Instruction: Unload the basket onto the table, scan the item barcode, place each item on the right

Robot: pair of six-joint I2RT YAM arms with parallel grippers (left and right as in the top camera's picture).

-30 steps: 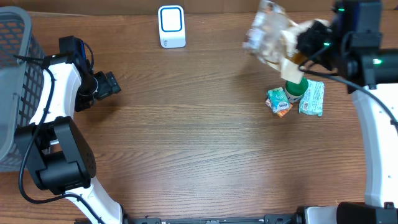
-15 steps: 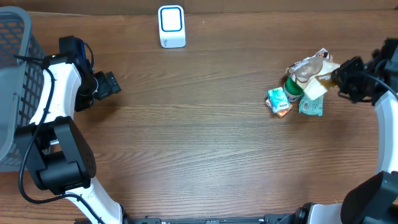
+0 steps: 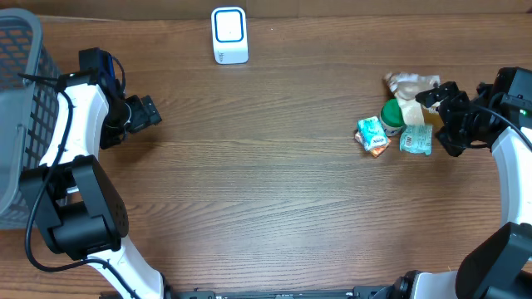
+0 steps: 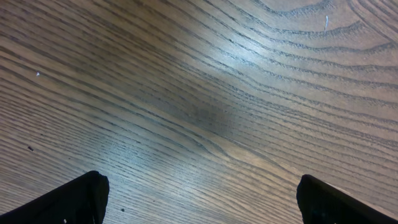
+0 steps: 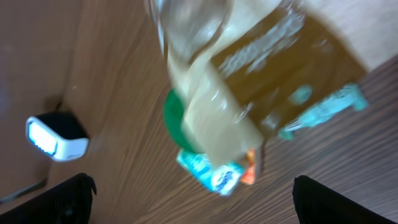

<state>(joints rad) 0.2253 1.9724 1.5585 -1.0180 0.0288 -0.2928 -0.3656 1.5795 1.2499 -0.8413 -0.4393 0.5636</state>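
The clear packet (image 3: 409, 84), held aloft a second ago, now lies at the upper right, touching the green lid (image 3: 391, 112). The right gripper (image 3: 440, 120) has released it, fingers spread. The left gripper (image 3: 148, 111) fingers stay apart, empty.

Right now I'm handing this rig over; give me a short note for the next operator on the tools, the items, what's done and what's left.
Left tool: open, empty, over the table at the left.
Right tool: open, holding nothing, right next to the item pile.
Items: clear bag touches the green-capped container; a teal packet on top of an orange packet and another teal packet lie beside it. Barcode scanner stands at the far edge.
Done: no scan can be confirmed from these views.
Left: likely pick one item and show its barcode to the scanner.
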